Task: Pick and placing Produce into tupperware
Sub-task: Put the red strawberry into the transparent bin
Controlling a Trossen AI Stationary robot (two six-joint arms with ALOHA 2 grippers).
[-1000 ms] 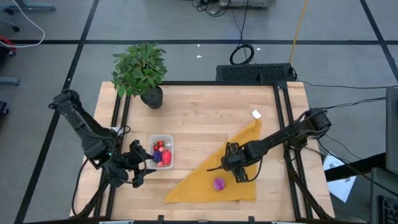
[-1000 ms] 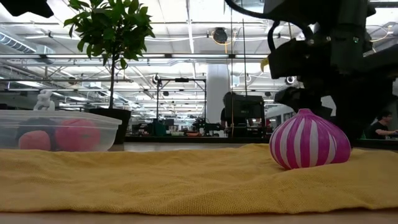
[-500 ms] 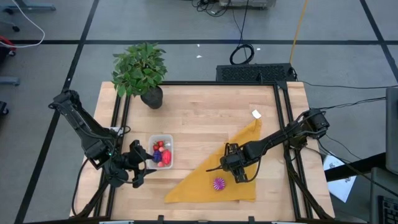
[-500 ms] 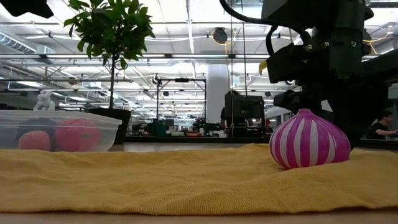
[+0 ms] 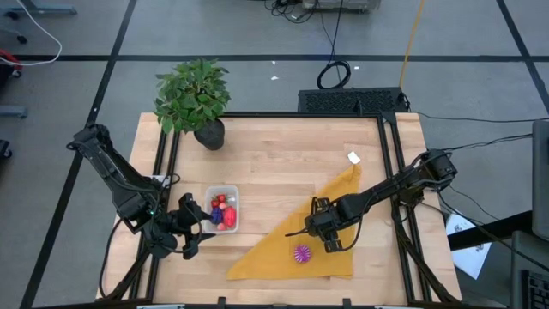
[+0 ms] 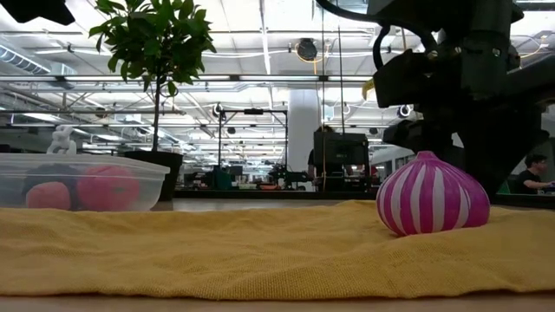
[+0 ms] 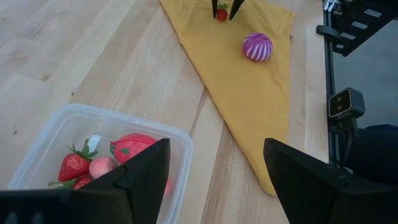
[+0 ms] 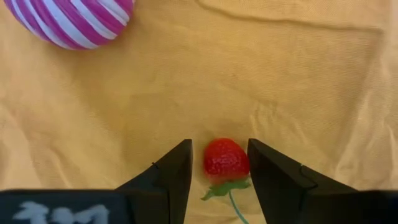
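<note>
A tiny red strawberry (image 8: 226, 158) lies on the mustard-yellow cloth (image 5: 292, 245). My right gripper (image 8: 220, 167) points down at it, open by a narrow gap, with one finger on each side of the berry. A purple-and-white striped bulb (image 5: 302, 253) sits on the cloth just nearer the table's front edge. The clear tupperware (image 5: 221, 209) stands on the wood left of the cloth and holds red and pink produce (image 7: 127, 155). My left gripper (image 5: 197, 232) hovers open beside the box's near left side, with nothing between its fingers. My right gripper comes from above, its fingers flanking the strawberry's two sides. A sliver of cloth shows between one finger (image 8: 177, 168) and the berry, while the other finger (image 8: 264, 165) meets the berry's edge (image 8: 246, 160). I cannot tell whether it touches. The berry rests on the cloth.
A potted green plant (image 5: 193, 94) stands at the table's far left corner. A small white scrap (image 5: 353, 157) lies by the cloth's far tip. Black frame rails (image 5: 390, 172) run along the table's left and right sides. Bare wood lies between the box and the cloth.
</note>
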